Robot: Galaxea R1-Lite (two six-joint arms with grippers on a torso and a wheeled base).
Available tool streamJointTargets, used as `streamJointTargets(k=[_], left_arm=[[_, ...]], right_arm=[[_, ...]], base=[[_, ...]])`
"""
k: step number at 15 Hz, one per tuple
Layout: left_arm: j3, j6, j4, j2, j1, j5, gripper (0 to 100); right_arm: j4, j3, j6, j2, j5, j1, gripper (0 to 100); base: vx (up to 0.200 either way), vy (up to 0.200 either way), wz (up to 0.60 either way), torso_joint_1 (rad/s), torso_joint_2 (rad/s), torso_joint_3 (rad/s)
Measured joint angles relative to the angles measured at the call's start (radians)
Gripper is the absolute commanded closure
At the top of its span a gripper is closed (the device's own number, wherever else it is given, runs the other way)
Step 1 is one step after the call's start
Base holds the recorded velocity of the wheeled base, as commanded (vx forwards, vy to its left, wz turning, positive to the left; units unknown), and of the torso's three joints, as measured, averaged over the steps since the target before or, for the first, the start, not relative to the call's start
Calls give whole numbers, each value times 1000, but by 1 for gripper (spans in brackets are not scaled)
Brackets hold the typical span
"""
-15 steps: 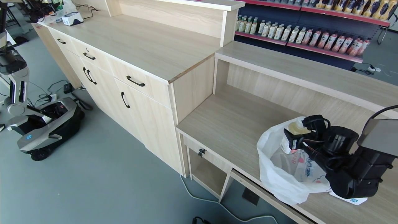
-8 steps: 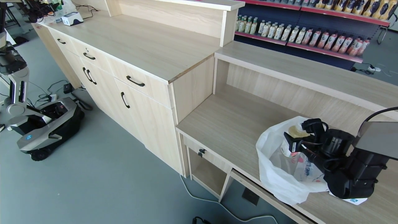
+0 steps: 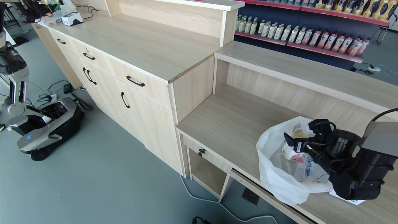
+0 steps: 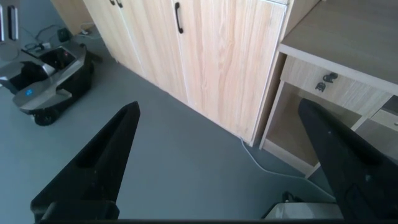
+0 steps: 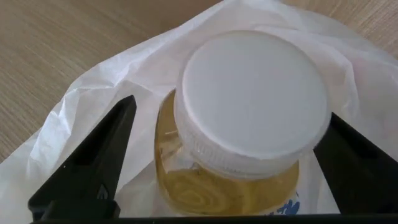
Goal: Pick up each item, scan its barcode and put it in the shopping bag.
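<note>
The right gripper [image 5: 230, 115] hangs in the mouth of the white plastic shopping bag [image 3: 276, 174]. Its jaws are spread to either side of the clear, white-capped bottle of yellow liquid [image 5: 224, 186], with a gap on one side, so the bottle appears released. It stands upright inside the bag, probably lowered base-first to avoid tipping. The left gripper [image 4: 219, 109], spread and empty, hangs well apart from the bag.
</note>
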Motion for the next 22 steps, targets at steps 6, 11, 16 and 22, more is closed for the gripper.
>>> streamJointTargets(k=[6,11,16,22], left_arm=[[0,0,0,0,0,0,0],[0,0,-1,0,0,0,0],[0,0,0,0,0,0,0],[0,0,0,0,0,0,0]], right_arm=[[248,119,-42,-416,-5,-29,0],[932,187,-131,-971,-5,-267,0],[1281,183,-197,-1160,-200,-654,0],[1123,79,-366,-814,-338,-867,0]], base=[[0,0,0,0,0,0],[0,0,-480,-1,-1,3],[0,0,-600,1,2,1],[0,0,0,0,0,0]])
